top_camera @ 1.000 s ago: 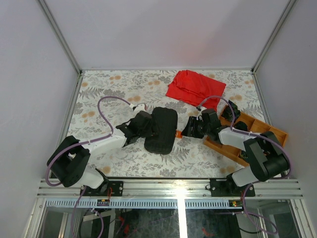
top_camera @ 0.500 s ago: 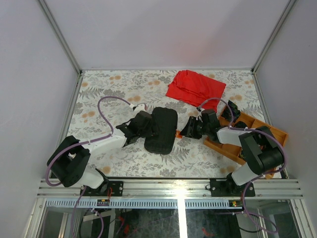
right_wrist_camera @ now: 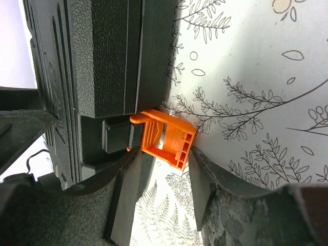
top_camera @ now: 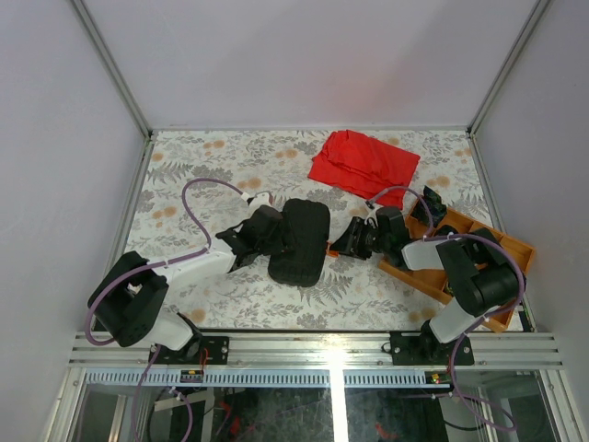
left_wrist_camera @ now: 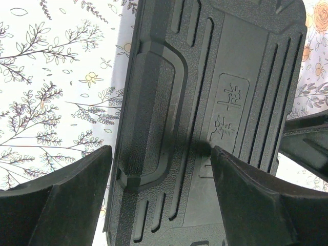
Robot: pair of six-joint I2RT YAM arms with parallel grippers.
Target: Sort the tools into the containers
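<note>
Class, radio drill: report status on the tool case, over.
Left hand open against the closed case. Right hand part open around its orange latch. Red cloth lies apart, not in the way.

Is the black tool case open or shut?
Shut: the black tool case has its ribbed lid lying flat, with no gap beside the orange latch.

The tool case [top_camera: 299, 241] lies on the table [top_camera: 184, 175] directly under the left claw [left_wrist_camera: 161, 197], its latch [right_wrist_camera: 166, 139] sits between and touching the right claw's [right_wrist_camera: 165, 154] fingers, a tray [top_camera: 515, 247] lies behind that claw's wrist, and a cloth [top_camera: 363, 158] lies beyond it.
</note>
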